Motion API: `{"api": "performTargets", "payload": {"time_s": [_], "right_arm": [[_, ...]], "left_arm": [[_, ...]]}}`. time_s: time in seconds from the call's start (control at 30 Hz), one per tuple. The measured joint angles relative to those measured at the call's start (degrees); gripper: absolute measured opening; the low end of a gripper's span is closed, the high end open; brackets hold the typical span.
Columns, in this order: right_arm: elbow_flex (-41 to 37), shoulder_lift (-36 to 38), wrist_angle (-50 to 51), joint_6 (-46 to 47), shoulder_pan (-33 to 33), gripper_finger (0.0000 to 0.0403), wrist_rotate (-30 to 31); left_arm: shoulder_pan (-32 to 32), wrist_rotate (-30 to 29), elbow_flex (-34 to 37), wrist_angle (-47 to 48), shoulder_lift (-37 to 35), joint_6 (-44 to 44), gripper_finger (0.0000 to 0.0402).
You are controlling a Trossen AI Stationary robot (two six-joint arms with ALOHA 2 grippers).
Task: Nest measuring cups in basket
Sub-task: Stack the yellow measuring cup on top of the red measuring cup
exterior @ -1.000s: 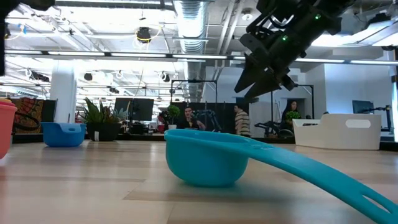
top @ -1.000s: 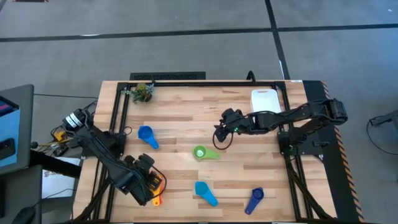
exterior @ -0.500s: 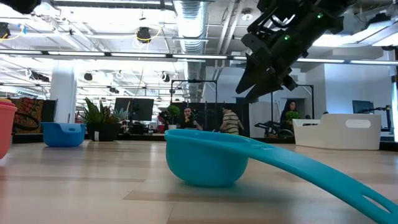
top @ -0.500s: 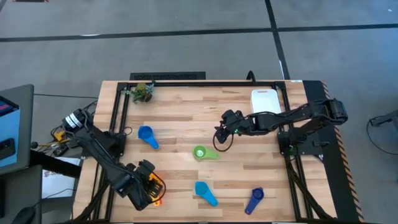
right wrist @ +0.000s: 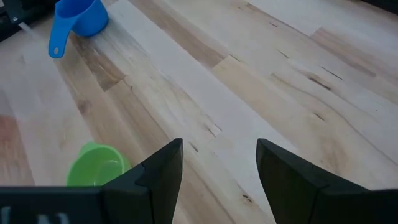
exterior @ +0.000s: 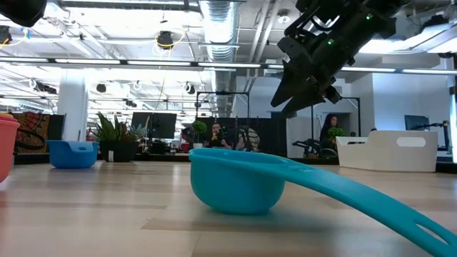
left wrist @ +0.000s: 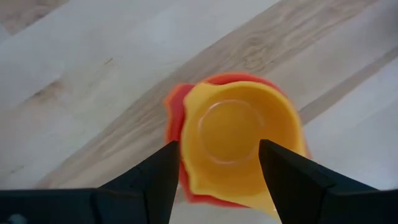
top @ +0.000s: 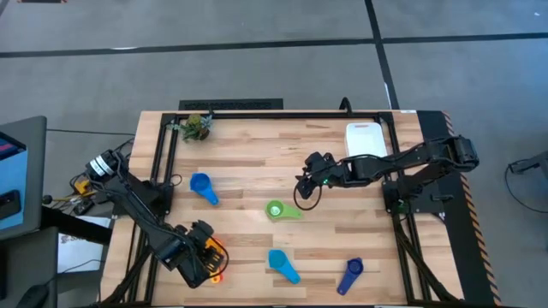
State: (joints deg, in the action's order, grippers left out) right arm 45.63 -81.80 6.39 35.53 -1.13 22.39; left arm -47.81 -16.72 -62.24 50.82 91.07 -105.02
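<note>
High view first: the left gripper [top: 208,261] hangs low at the table's near-left corner, fingers spread apart either side of a yellow measuring cup [left wrist: 239,146] that sits nested in a red measuring cup [left wrist: 175,118]. The left wrist view shows both cups resting on the wood between those fingers, nothing clamped. Over at mid-table, the right gripper [top: 305,190] hovers with its fingers parted and empty. Just beside it, toward the front edge, lies the green measuring cup [top: 276,210]. Farther off toward the left arm sits a blue measuring cup [top: 201,185]; nearer the front edge lie a light blue measuring cup [top: 281,262] and a dark blue measuring cup [top: 350,274]. The white basket [top: 365,137] waits behind the right gripper, near the back right. A small plant [top: 197,127] stands at the back-left corner, well clear. Bare boards separate the right gripper from the green cup.
</note>
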Motion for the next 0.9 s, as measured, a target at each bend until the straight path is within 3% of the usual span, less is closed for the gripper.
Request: {"api": "performTargets", "payload": {"time_s": [0.67,0.9], "right_arm": [[0.0,0.0,0.0,0.2,0.0,0.0225,0.0],[0.0,0.0,0.0,1.0,0.0,0.0225,0.0]], "left_arm": [[0.0,1.1,2.1,-2.8,0.0,1.3,0.0207],[0.0,1.4,2.1,-2.7,0.0,1.3,0.0145]]}}
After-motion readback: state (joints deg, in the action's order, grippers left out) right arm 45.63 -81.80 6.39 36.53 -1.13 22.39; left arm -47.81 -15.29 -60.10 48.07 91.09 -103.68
